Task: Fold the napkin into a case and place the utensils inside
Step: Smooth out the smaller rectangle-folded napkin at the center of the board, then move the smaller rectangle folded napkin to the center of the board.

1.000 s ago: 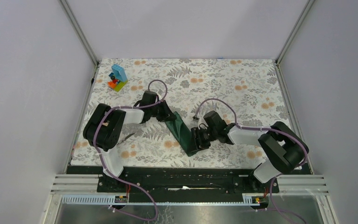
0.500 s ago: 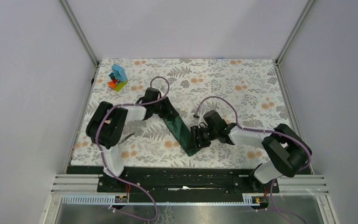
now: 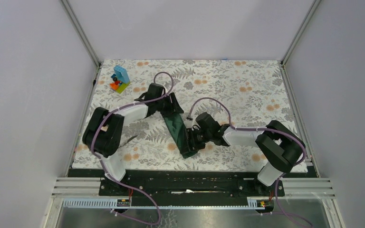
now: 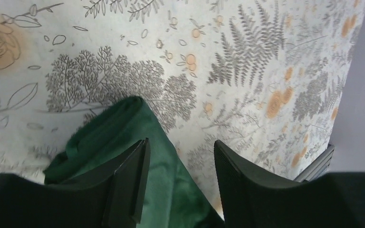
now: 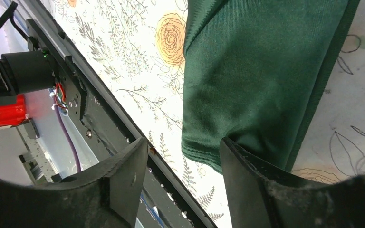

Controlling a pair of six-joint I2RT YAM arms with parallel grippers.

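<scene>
The dark green napkin (image 3: 177, 130) lies folded into a narrow oblong strip, running diagonally across the middle of the floral table covering (image 3: 247, 95). My left gripper (image 3: 171, 110) hovers open at its far end. In the left wrist view the cloth (image 4: 114, 128) lies under and between the spread fingers of that gripper (image 4: 180, 152). My right gripper (image 3: 191, 140) is open at the near end. There one finger (image 5: 256, 185) overlaps the hemmed corner of the cloth (image 5: 256, 71). A thin dark sliver (image 3: 132, 138) lies by the left arm. I cannot tell whether it is the utensils.
A colourful toy block stack (image 3: 120, 79) stands at the far left corner. The black front rail (image 3: 185, 178) runs along the near table edge, close to the napkin's near end, and shows in the right wrist view (image 5: 100, 123). White walls enclose the other sides.
My left gripper has opened and drawn back toward the napkin's far end. My right gripper has opened wider and shifted left. The napkin strip now lies further left.
</scene>
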